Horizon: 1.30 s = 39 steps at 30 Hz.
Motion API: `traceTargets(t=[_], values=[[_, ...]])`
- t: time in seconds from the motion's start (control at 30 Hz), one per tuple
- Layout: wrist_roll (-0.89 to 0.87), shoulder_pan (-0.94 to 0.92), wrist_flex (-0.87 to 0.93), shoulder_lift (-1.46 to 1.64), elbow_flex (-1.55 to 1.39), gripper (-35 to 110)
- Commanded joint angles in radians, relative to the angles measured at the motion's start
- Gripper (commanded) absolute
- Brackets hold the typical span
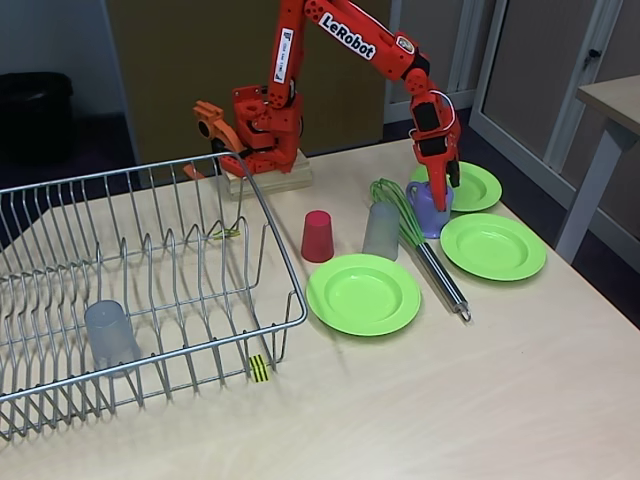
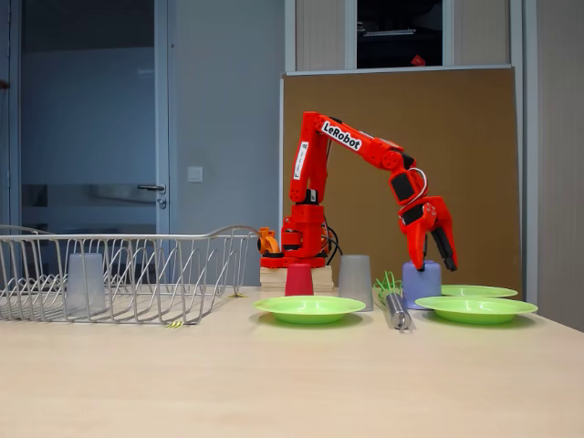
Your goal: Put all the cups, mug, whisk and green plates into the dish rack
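The silver dish rack (image 1: 275,240) (image 2: 137,239) fills the left side and holds one grey cup (image 1: 110,335) (image 2: 85,283), which looks upside down. A red cup (image 1: 317,236) (image 2: 299,279) and a second grey cup (image 1: 381,230) (image 2: 355,282) stand upside down mid-table. The green-wired whisk (image 1: 420,245) (image 2: 394,306) lies beside them, its handle toward the front. Three green plates (image 1: 363,293) (image 1: 493,246) (image 1: 470,185) rest on the table. My gripper (image 1: 445,190) (image 2: 435,263) is open right at the top of the upside-down lilac mug (image 1: 428,210) (image 2: 422,283), one finger on its near side and the other beyond it.
The arm's base (image 1: 262,125) stands on a wooden block at the table's back edge, behind the rack's far corner. A yellow-and-black tag (image 1: 259,368) marks the rack's front rim. Another table (image 1: 610,100) stands off to the right. Bare tabletop lies in front of the plates.
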<state>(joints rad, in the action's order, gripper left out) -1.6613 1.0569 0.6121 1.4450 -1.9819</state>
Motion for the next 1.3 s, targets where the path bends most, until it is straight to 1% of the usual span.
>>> traceTargets(t=[0.0, 0.47, 0.57, 0.8, 0.97, 1.27], values=[[0.051, -0.017, -0.008, 0.052, -0.020, 44], [0.112, -0.025, -0.072, 0.074, -0.098, 42], [0.104, -0.014, -0.075, 0.077, -0.098, 43], [0.020, 0.014, -0.078, 0.094, -0.106, 44], [0.012, 0.012, -0.084, 0.104, -0.129, 44], [0.075, -0.023, -0.089, 0.152, -0.186, 44]])
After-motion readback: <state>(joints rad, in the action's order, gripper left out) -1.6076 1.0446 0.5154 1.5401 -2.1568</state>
